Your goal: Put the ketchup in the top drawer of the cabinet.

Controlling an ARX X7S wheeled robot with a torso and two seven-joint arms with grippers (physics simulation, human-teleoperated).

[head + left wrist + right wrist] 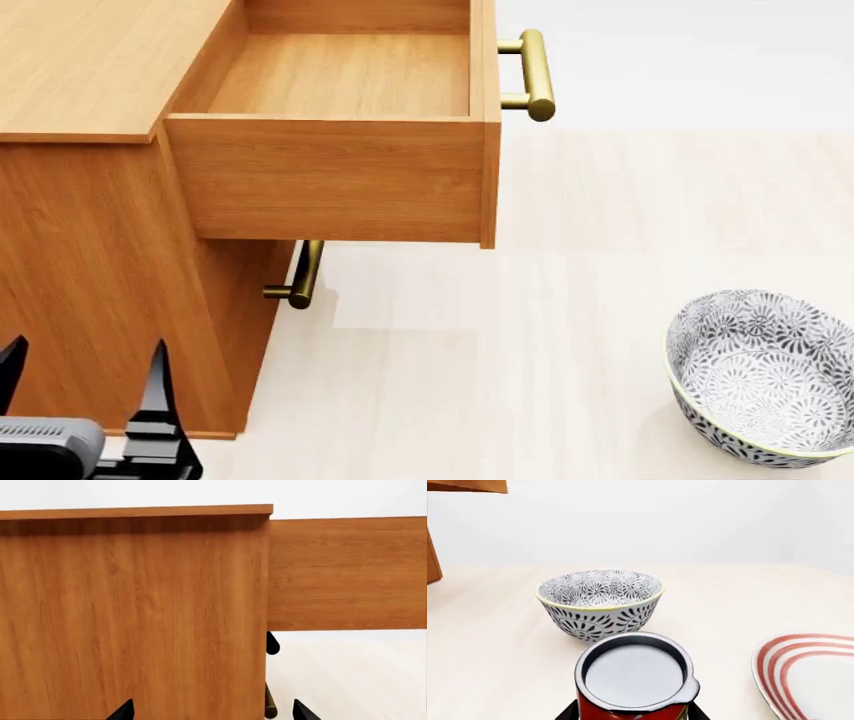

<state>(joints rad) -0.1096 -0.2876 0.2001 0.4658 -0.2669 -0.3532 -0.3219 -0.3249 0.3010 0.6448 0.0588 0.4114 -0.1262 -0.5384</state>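
The ketchup (632, 680) shows only in the right wrist view, where it stands upright with its silver-grey top facing the camera and its red label just visible below. The right gripper (632, 711) has its dark fingers (568, 711) pressed against both sides of the can, holding it. Just beyond the can sits the grey patterned bowl (600, 605) on the pale desk (494, 655), and a red-striped plate (810, 672) lies off to one side.

In the head view the top drawer (334, 175) is pulled far out of the cabinet (94, 300), its inside bare and its brass handle (531, 75) at the front. The lower drawer's handle (302, 275) shows beneath it. The left gripper (83, 385) hangs close beside the cabinet's side wall, its fingers (158, 380) spread apart and holding nothing.
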